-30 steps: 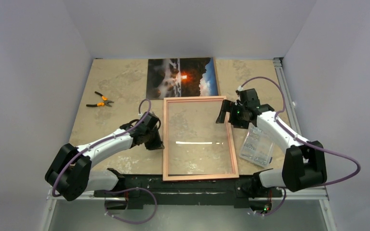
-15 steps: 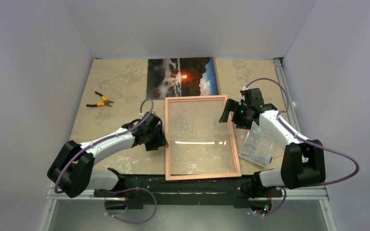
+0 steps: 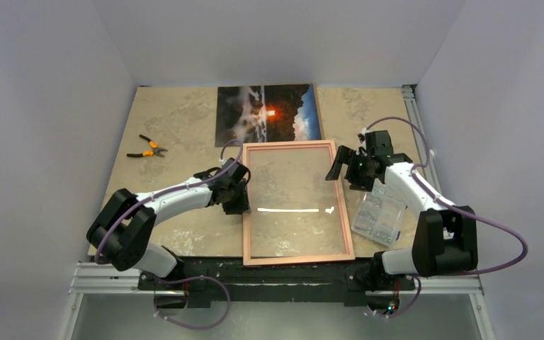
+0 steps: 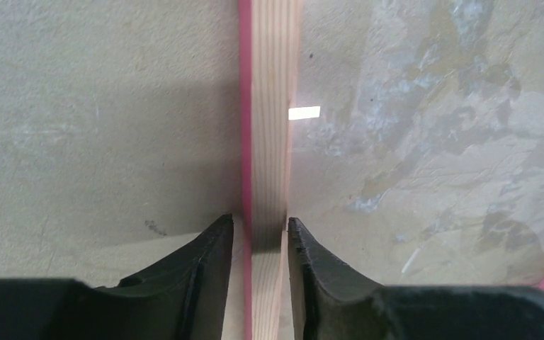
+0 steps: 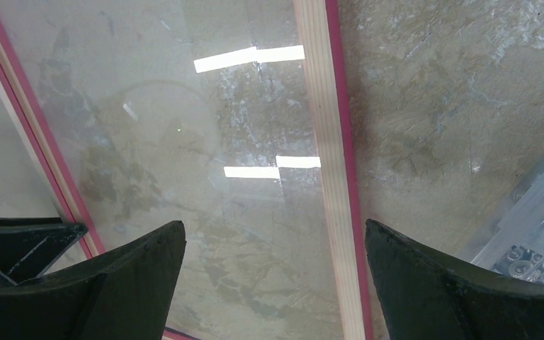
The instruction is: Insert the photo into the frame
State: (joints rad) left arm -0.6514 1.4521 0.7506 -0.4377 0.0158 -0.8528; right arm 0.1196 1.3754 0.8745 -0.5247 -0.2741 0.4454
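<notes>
Far left, pliers (image 3: 146,147) lay on the surface (image 3: 177,120), not involved. Left jaws sat either side of the frame (image 3: 294,261)'s left rail, close against the wood. Couldn't tell whether they were actually pinching it or just bracketing it. The frame lay flat, back up, in the middle of the surface, with tan wood showing, a pink edge and a clear pane (image 3: 294,227) in the opening.

The photo (image 3: 268,113) lay face up at the far edge, just beyond the frame's far rail. Couldn't tell if the two touched. It looked thin, light and floppy, and flat enough that getting under it would be awkward. Best bet was probably a free edge or corner, pinched gently to avoid creasing. The frame looked stiff and light, so the narrow rail was the place to grab. The pane looked slick and possibly fragile, so keep off it.

Right jaws were spread wide and released over the frame's right rail, holding nothing. A clear plastic box (image 3: 377,212) of small parts sat just right of the frame.
</notes>
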